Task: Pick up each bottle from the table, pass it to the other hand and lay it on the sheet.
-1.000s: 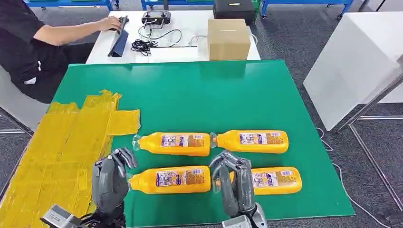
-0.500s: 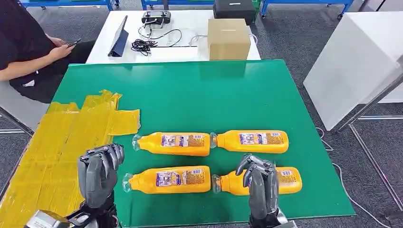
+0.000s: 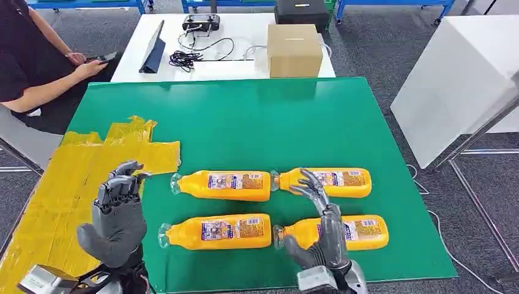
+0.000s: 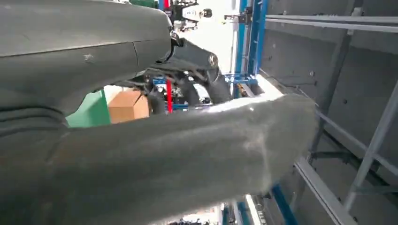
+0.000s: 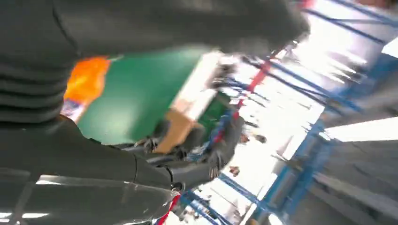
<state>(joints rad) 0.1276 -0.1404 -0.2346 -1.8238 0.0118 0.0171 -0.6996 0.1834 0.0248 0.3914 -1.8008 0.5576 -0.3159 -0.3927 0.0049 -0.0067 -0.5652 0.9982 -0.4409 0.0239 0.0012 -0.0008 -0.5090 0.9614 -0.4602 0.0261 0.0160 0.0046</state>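
Both hands are spread and holding nothing, right hand [image 3: 322, 236] with fingers [image 3: 310, 182] over the far-right bottle, left hand [image 3: 117, 217] by the sheet [image 3: 67, 196], all four bottles on the desk [image 3: 245, 116], so a sloppy grab could roll one off.

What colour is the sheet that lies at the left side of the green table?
The sheet is yellow, crinkled and glossy; the head view shows it best.
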